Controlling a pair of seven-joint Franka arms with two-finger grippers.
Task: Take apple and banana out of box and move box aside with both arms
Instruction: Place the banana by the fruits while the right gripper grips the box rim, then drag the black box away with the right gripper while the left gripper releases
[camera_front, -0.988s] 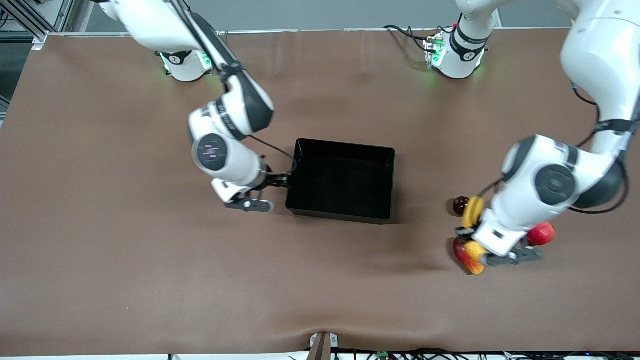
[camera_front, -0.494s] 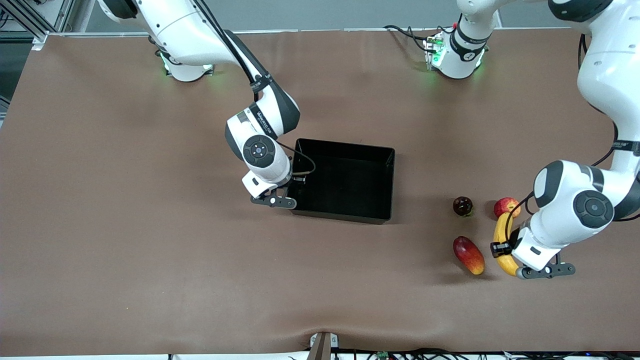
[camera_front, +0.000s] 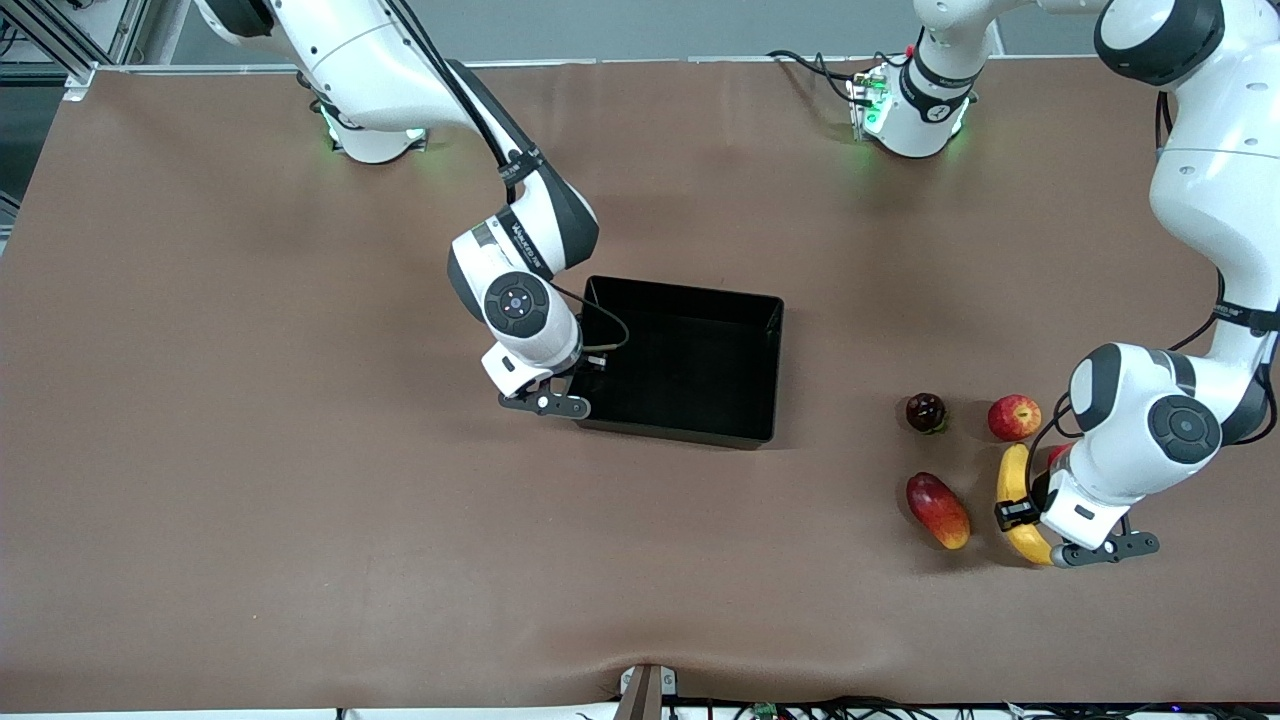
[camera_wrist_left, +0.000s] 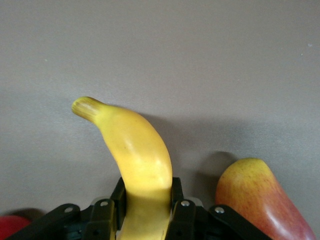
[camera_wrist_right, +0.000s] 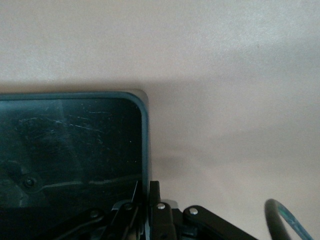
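**Kid:** Brown cloth covers the whole table (camera_front: 250, 450); what is the biggest thing on it?

**Helper:** That is the black box (camera_front: 680, 362), in the middle; it looks empty now.

**Kid:** What is the right arm doing?

**Helper:** The right gripper (camera_front: 580, 385) is at the box wall toward the right arm's end; its jaws are pinched tight on that thin wall.

**Kid:** And the other one?

**Helper:** The left gripper (camera_front: 1022, 512) is low, toward the left arm's end of the table; it is squeezed onto the banana (camera_front: 1015, 492); the banana looks to be lying on the cloth.

**Kid:** Where is the apple?

**Helper:** The apple (camera_front: 1014, 417) sits on the table just beside the banana's tip; a long red mango (camera_front: 937, 510) and a dark round fruit (camera_front: 925, 412) lie near too.

**Kid:** So what step is this?

**Helper:** Both fruits are out, I think; the box move comes next.

**Kid:** What must happen first?

**Helper:** The left gripper should let go of the banana; then the right arm can slide the box aside.
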